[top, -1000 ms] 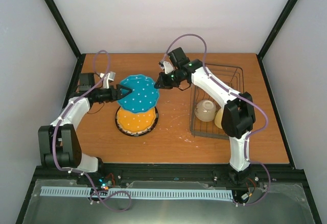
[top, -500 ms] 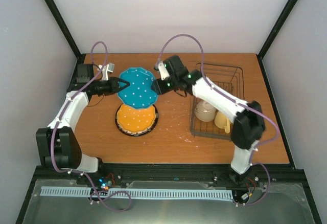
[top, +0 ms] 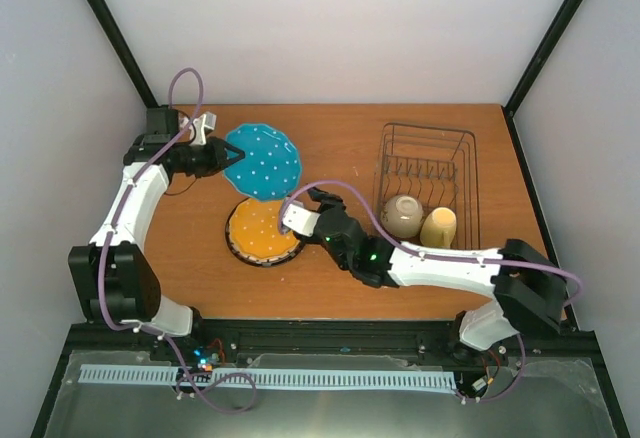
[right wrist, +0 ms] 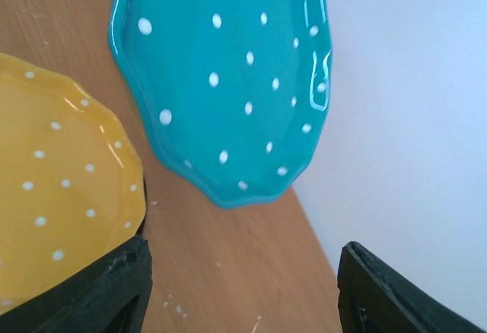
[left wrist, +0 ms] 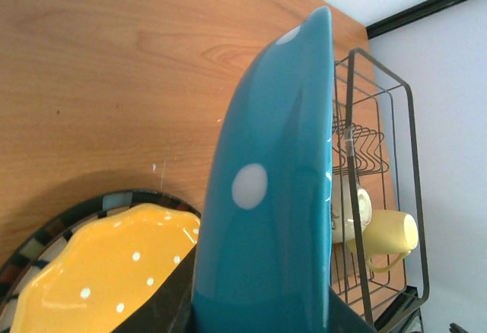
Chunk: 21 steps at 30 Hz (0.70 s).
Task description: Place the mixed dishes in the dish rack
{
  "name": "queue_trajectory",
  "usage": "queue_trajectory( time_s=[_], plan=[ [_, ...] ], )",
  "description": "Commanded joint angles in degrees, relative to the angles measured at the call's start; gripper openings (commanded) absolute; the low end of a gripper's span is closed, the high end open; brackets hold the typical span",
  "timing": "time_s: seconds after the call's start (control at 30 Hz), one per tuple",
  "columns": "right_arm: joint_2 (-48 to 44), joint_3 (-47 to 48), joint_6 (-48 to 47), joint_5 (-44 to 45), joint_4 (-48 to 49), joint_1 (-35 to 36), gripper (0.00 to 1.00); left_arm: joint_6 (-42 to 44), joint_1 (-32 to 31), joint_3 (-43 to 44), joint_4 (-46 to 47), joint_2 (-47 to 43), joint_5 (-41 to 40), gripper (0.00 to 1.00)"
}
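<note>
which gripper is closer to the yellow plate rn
Right. The right gripper hangs open at the right edge of the yellow plate. The left gripper is off past the plate's far-left side, clamped on the rim of the teal plate.

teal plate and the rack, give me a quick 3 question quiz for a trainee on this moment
1. True or false: the left gripper is shut on the teal plate.
2. What sits in the dish rack? A) yellow mug and bowl B) two plates C) one spoon
3. Fill in: the right gripper, near the orange-yellow plate, has its jaws ____.

Key: 1 true; 2 A; 3 open.
</note>
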Motion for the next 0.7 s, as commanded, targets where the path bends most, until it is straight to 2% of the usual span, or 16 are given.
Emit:
queue_trajectory(
  time_s=[0.0,0.1,0.5,0.67],
  plan=[
    [5.30,-0.10,-13.68,6.36,19.27,1.98,0.66,-4.30,0.01,4.98,-1.71,-1.00,3.48,0.01],
    [8.76,1.43,-17.07,5.41,22.84,2.77,0.67,-6.61,0.00,4.27,-2.06,-2.45,4.22,0.01],
    [17.78,9.02,-15.86,3.94,20.83,3.59,0.67,-11.08,-0.06,1.74,-2.04,-6.60,8.45,0.01],
    [22.89,13.03,-16.36,4.60,21.59,3.56,0.62,-12.35,-0.08,-0.79,-1.34,-9.77,10.87,0.01]
  ],
)
